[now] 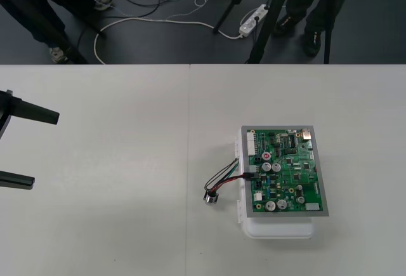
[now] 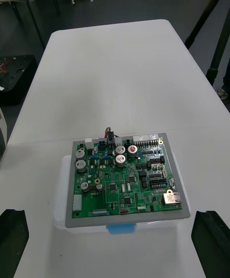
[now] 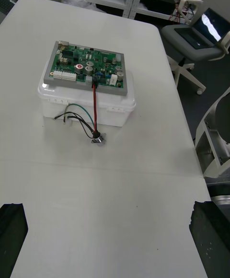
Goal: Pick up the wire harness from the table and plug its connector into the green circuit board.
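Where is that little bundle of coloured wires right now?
In the front view the wire harness hangs off the left edge of the green circuit board, plug in the board, its metal socket lying on the table beside the white base.

The table (image 1: pixel 114 225) is smooth and matt. The board (image 1: pixel 288 173) has a green lacquered face with shiny metal caps (image 1: pixel 267 157), inside a dull grey frame (image 1: pixel 318 174). The base (image 1: pixel 279 228) is smooth white plastic. The socket (image 1: pixel 211 197) is bright metal, and the wires (image 1: pixel 228 176) have plastic coats.

left hand (image 1: pixel 44 149) hovers at its own side, black fingers (image 1: pixel 35 115) spread wide apart; right hand (image 2: pixel 111 215) fingers likewise far apart.
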Controlling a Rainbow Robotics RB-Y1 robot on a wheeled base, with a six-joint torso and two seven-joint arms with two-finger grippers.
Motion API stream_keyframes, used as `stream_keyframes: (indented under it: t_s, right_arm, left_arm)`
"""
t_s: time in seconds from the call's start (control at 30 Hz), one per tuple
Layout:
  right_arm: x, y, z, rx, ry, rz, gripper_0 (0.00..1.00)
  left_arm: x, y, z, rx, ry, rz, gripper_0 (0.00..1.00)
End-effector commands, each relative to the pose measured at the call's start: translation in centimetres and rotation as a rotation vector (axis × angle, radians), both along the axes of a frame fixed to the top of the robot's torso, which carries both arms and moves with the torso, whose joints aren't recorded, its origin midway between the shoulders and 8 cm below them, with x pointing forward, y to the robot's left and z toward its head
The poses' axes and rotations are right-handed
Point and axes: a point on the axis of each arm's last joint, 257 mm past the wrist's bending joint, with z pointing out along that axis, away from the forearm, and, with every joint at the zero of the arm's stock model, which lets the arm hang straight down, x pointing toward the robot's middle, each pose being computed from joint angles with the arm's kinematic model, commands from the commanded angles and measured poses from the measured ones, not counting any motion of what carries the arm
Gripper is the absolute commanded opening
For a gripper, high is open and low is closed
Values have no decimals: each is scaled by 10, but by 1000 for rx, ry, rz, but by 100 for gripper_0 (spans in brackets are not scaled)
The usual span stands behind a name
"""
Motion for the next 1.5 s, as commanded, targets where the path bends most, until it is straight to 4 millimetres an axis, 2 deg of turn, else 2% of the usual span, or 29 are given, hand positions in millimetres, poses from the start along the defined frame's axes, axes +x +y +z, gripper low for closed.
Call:
stream_keyframes:
  t_s: [0.03, 1.5]
  right_arm:
    - [-3, -2, 12, -19, -32, 13, 100]
    - [-2, -2, 8, 6, -20, 1, 100]
  left_arm:
    - [-11, 11, -1, 72, -16, -32, 100]
    - [-11, 11, -1, 72, -16, -32, 100]
